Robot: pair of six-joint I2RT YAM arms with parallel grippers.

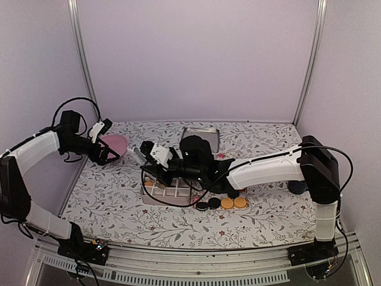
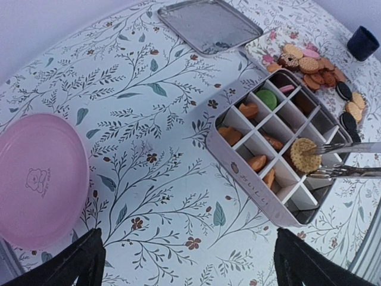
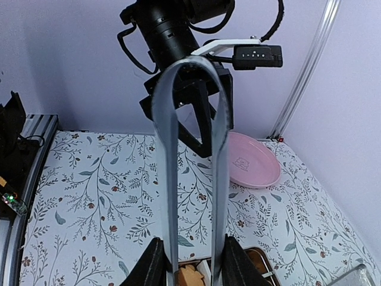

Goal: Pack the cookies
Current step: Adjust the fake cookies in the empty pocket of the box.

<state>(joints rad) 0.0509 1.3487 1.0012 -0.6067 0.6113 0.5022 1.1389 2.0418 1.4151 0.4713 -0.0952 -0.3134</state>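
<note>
The step in hand looked like placing a cookie. The right gripper (image 3: 191, 263) was squeezed shut on a pair of springy grey metal tongs (image 3: 217, 149). The tongs' tips pinched one round tan cookie (image 2: 305, 156) just above a cell of the white divided plastic box (image 2: 238, 170), on the side where the tongs reached in. Other cells held orange cookies, and one held a green cookie (image 2: 266, 98); several cells looked empty.

Loose cookies (image 2: 309, 62) lay heaped just beyond the box, and a short row of black and golden ones (image 1: 227, 203) sat beside it towards the arm bases.

The next move probably called for lowering the tips into the cell and easing the squeeze so the tongs sprang apart. They would then need to rise straight up, clear of the thin dividers. The cells seemed barely wider than a cookie, so a flat cookie could bridge the walls.

The left gripper (image 2: 190, 265) was spread wide and empty, well apart from the box, beside a round pink plastic plate (image 2: 41, 179). Bare floral table (image 2: 149, 119) lay between the plate and the box. A rectangular silver metal tray (image 2: 208, 24) sat beyond the box. A dark blue cup (image 2: 363, 42) stood past the heap.
</note>
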